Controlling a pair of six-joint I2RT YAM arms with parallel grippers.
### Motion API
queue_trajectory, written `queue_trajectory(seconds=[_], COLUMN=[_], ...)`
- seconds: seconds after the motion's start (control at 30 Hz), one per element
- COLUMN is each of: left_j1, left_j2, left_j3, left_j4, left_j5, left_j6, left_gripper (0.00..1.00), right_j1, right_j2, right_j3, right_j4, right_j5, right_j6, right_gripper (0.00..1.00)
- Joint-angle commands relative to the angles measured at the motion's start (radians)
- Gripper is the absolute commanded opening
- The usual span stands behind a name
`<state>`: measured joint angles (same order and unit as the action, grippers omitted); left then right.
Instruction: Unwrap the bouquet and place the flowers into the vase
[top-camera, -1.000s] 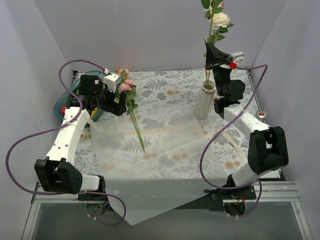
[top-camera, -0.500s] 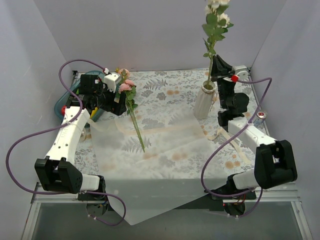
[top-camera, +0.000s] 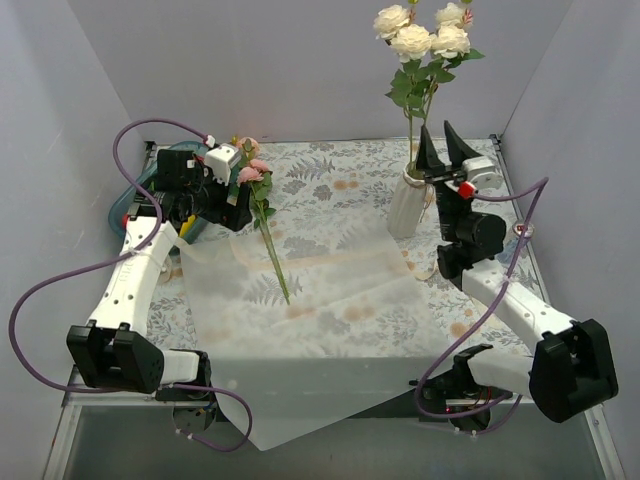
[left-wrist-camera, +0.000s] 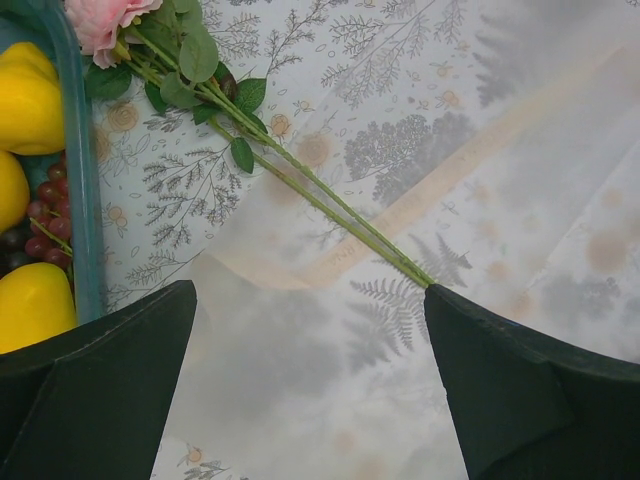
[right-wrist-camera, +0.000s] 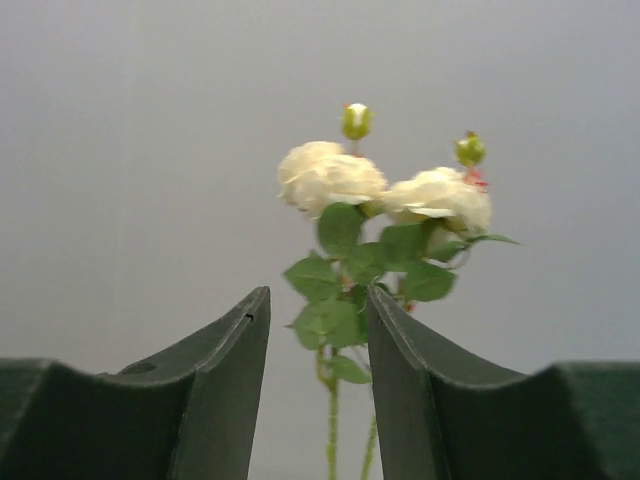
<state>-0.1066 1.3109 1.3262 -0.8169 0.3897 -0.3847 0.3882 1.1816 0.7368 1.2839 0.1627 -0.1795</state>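
Note:
The white ribbed vase (top-camera: 407, 205) stands at the back right with cream roses (top-camera: 420, 38) upright in it. My right gripper (top-camera: 445, 135) points up just right of their stems, open, holding nothing. In the right wrist view the cream roses (right-wrist-camera: 340, 180) show beyond the right gripper (right-wrist-camera: 318, 292). Pink roses (top-camera: 251, 172) lie on the tablecloth, their stems reaching onto the flat white wrapping paper (top-camera: 330, 300). My left gripper (top-camera: 238, 214) hovers open beside them. From the left wrist, the left gripper (left-wrist-camera: 310, 290) spans the paper (left-wrist-camera: 400, 340), near the stem ends (left-wrist-camera: 400, 265) of the pink rose (left-wrist-camera: 100, 20).
A blue tray (top-camera: 128, 200) of fruit sits at the back left beside my left arm; its rim (left-wrist-camera: 82, 200) and yellow fruit (left-wrist-camera: 25, 95) fill the left wrist view's left side. The paper hangs over the table's near edge. Grey walls close in the sides and back.
My right gripper has opened and let go of the cream roses, which now stand free in the vase. The right arm has drawn back to the right. The left arm has hardly moved.

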Motion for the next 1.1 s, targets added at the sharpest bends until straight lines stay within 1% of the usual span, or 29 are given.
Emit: queue_trajectory(seconds=[0.0, 0.03, 0.07, 0.1, 0.13, 0.17, 0.23, 0.27, 0.3, 0.33, 0.37, 0.4, 0.43, 0.47, 0.53, 0.67, 0.73, 0.8, 0.87, 0.93, 1.07], left_j1=[0.005, 0.005, 0.005, 0.005, 0.007, 0.013, 0.024, 0.048, 0.064, 0.079, 0.102, 0.105, 0.135, 0.151, 0.157, 0.18, 0.212, 0.246, 0.263, 0.271, 0.271], left_j2=[-0.059, -0.056, -0.056, -0.055, -0.053, -0.053, -0.05, -0.047, -0.045, -0.041, -0.035, -0.032, -0.03, -0.03, -0.025, -0.021, -0.013, 0.004, 0.017, 0.03, 0.019], left_j3=[0.01, 0.011, 0.013, 0.014, 0.019, 0.022, 0.034, 0.041, 0.047, 0.053, 0.059, 0.064, 0.065, 0.068, 0.074, 0.079, 0.079, 0.09, 0.099, 0.107, 0.088], left_j4=[-0.008, -0.008, -0.007, -0.004, 0.008, 0.018, 0.051, 0.061, 0.07, 0.087, 0.096, 0.104, 0.116, 0.119, 0.113, 0.116, 0.124, 0.124, 0.114, 0.105, 0.111], left_j5=[0.014, 0.014, 0.014, 0.009, 0.003, -0.015, -0.041, -0.052, -0.064, -0.071, -0.077, -0.09, -0.091, -0.086, -0.072, -0.072, -0.072, -0.063, -0.039, -0.019, 0.011], left_j6=[0.0, -0.005, -0.008, -0.014, -0.032, -0.04, -0.077, -0.089, -0.1, -0.108, -0.124, -0.131, -0.137, -0.143, -0.144, -0.16, -0.171, -0.175, -0.18, -0.181, -0.172], left_gripper=[0.98, 0.98, 0.98, 0.98, 0.98, 0.98, 0.98, 0.98, 0.98, 0.98, 0.98, 0.98, 0.98, 0.98, 0.98, 0.98, 0.98, 0.98, 0.98, 0.98, 0.98], right_j1=[0.164, 0.242, 0.285, 0.329, 0.404, 0.435, 0.469, 0.469, 0.472, 0.488, 0.498, 0.512, 0.537, 0.549, 0.569, 0.569, 0.569, 0.569, 0.568, 0.566, 0.563], right_j2=[-0.046, -0.04, -0.031, -0.013, 0.025, 0.047, 0.123, 0.162, 0.208, 0.31, 0.355, 0.399, 0.473, 0.508, 0.612, 0.743, 0.823, 0.881, 0.956, 0.999, 1.027], right_j3=[0.061, 0.097, 0.12, 0.151, 0.206, 0.232, 0.289, 0.405, 0.47, 0.546, 0.629, 0.659, 0.682, 0.7, 0.774, 0.84, 0.889, 0.932, 0.992, 1.016, 1.021], right_j4=[-0.11, -0.151, -0.25, -0.3, -0.355, -0.447, -0.559, -0.748, -0.85, -0.947, -1.069, -1.099, -1.127, -1.167, -1.213, -1.262, -1.282, -1.342, -1.383, -1.39, -1.364], right_j5=[0.007, 0.006, 0.005, 0.035, 0.049, 0.06, 0.064, 0.054, 0.038, 0.037, 0.04, 0.044, 0.047, 0.049, 0.063, 0.015, -0.02, -0.046, -0.067, -0.091, -0.11], right_j6=[-0.21, -0.237, -0.295, -0.31, -0.32, -0.316, -0.222, -0.159, -0.044, -0.014, 0.001, 0.011, 0.012, 0.012, 0.029, 0.069, 0.081, 0.1, 0.121, 0.135, 0.17], right_gripper=[0.52, 0.53, 0.55, 0.55, 0.56, 0.56, 0.6, 0.61, 0.61, 0.62, 0.61, 0.61, 0.59, 0.59, 0.55, 0.49, 0.49, 0.49, 0.52, 0.55, 0.59])
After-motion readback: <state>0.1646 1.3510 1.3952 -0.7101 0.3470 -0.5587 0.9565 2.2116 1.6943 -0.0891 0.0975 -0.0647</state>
